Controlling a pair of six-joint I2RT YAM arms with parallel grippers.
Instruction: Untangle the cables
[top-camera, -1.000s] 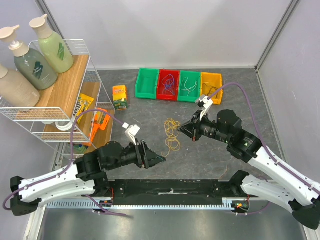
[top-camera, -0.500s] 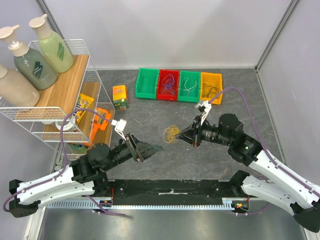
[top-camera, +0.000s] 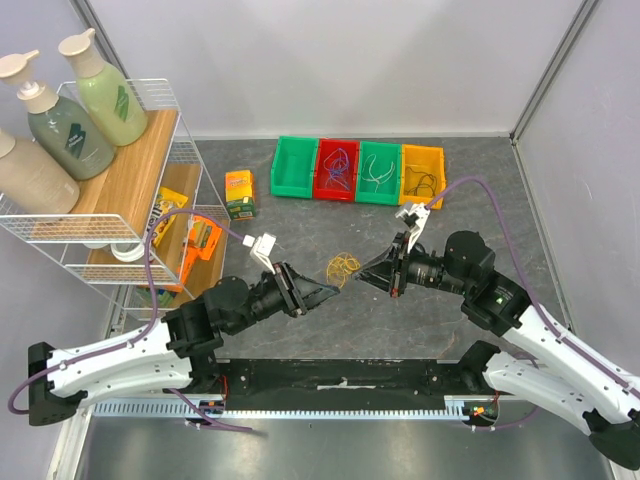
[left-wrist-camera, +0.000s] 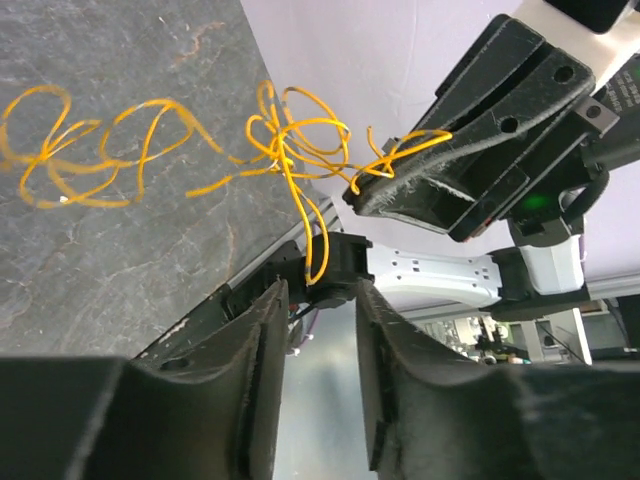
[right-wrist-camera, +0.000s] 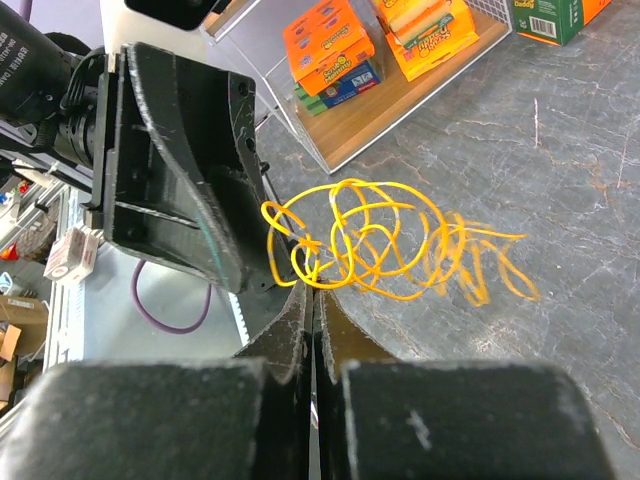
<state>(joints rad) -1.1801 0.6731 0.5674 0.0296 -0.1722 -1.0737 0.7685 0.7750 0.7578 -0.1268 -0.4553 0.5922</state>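
Observation:
A tangle of thin yellow cables (top-camera: 343, 266) hangs between my two grippers at mid-table, one end dangling above the grey mat. My right gripper (right-wrist-camera: 312, 292) is shut on a strand at the edge of the yellow tangle (right-wrist-camera: 380, 245). My left gripper (left-wrist-camera: 320, 290) faces it, tip to tip, jaws apart. One loop of the yellow cables (left-wrist-camera: 290, 140) dangles down to its fingertips without being pinched. In the top view the left gripper (top-camera: 328, 291) and right gripper (top-camera: 360, 275) nearly meet. More cables lie in the bins: blue and purple (top-camera: 337, 165), white (top-camera: 378, 172), black (top-camera: 425, 183).
A row of bins stands at the back: an empty green one (top-camera: 293, 167), a red one (top-camera: 322, 172), a green one (top-camera: 362, 175) and a yellow one (top-camera: 408, 160). A small crayon box (top-camera: 240, 194) stands left of them. A wire shelf (top-camera: 185, 150) with bottles and boxes fills the left side.
Both grippers have closed in on each other. The yellow tangle has bunched up and risen off the mat. The left jaws have narrowed.

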